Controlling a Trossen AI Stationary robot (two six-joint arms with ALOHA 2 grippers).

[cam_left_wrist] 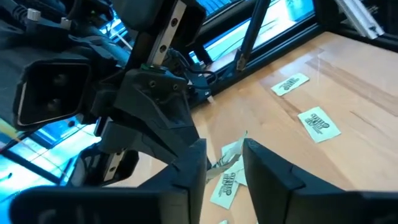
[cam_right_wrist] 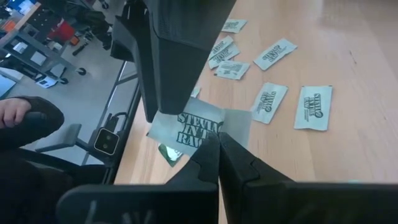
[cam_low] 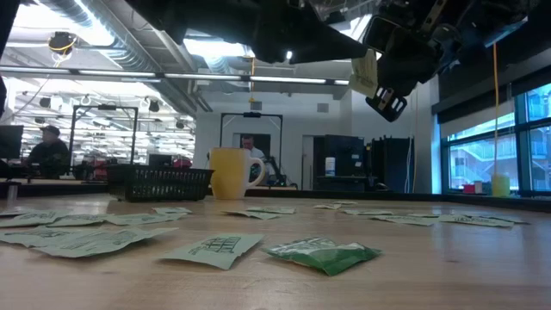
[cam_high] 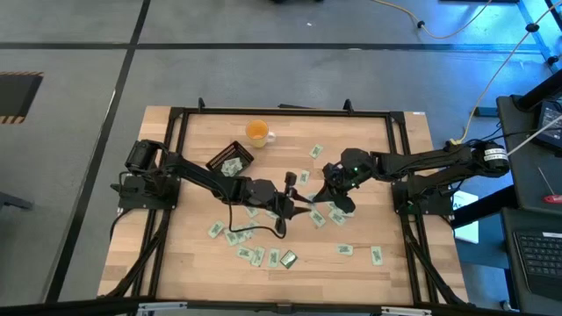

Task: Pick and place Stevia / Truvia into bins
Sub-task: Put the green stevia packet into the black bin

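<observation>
Tray just left of cup; sachets scattered across table.

Pale green-white Stevia sachets lie flat, scattered mid-tabletop; some sit inside the black tray far left.

table: pale wood planks, smooth, slight sheen | sachets: thin matt paper | tray: black mesh-like walls | cup: glossy orange | right pincer: matt black plastic

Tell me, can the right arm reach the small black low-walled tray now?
Probably not directly. The right gripper, shut on a pale paper sachet, hangs mid-table; the left gripper and its arm lie between it and the tray.
</observation>
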